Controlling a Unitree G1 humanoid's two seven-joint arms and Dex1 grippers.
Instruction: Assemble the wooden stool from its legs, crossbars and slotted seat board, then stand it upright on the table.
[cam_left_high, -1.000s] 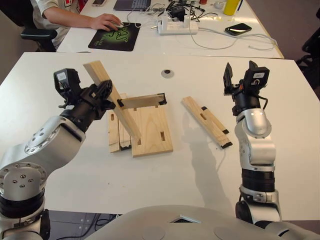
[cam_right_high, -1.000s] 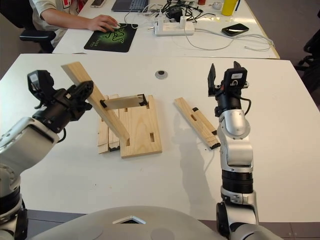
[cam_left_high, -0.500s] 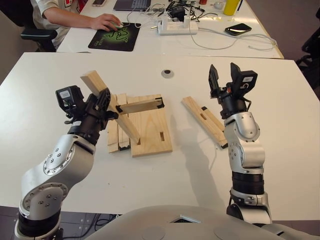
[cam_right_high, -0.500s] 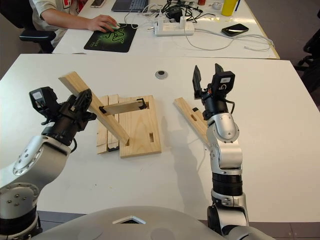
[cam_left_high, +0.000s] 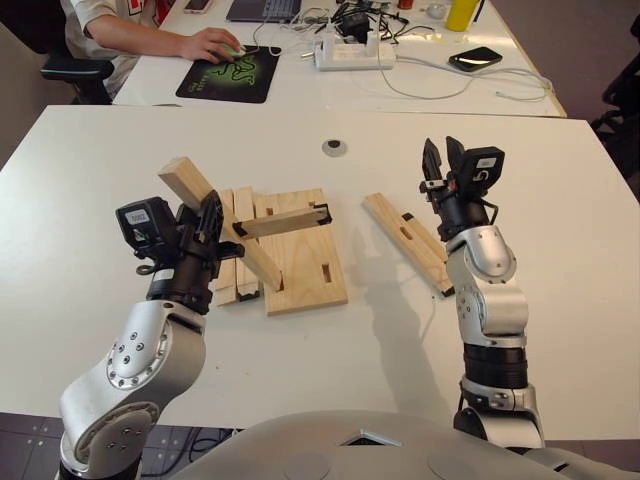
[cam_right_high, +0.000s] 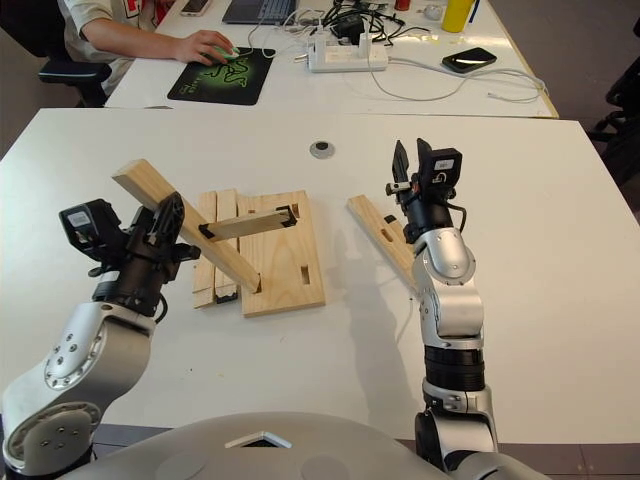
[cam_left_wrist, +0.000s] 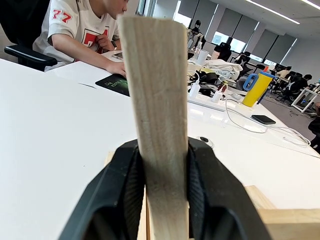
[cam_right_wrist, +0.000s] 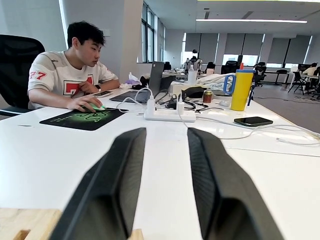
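Not much here you can actually read. There's a small white sticker (cam_left_high: 139, 216) on the black housing behind the left pincer (cam_left_high: 212, 212), and a second sticker (cam_left_high: 487, 162) on the housing of the right pincer (cam_left_high: 440, 160). The print on both is too tiny to make out. The black mouse mat (cam_left_high: 228, 75) on the far bench (cam_left_high: 300, 88) has a green emblem (cam_left_high: 236, 70), with no legible letters.
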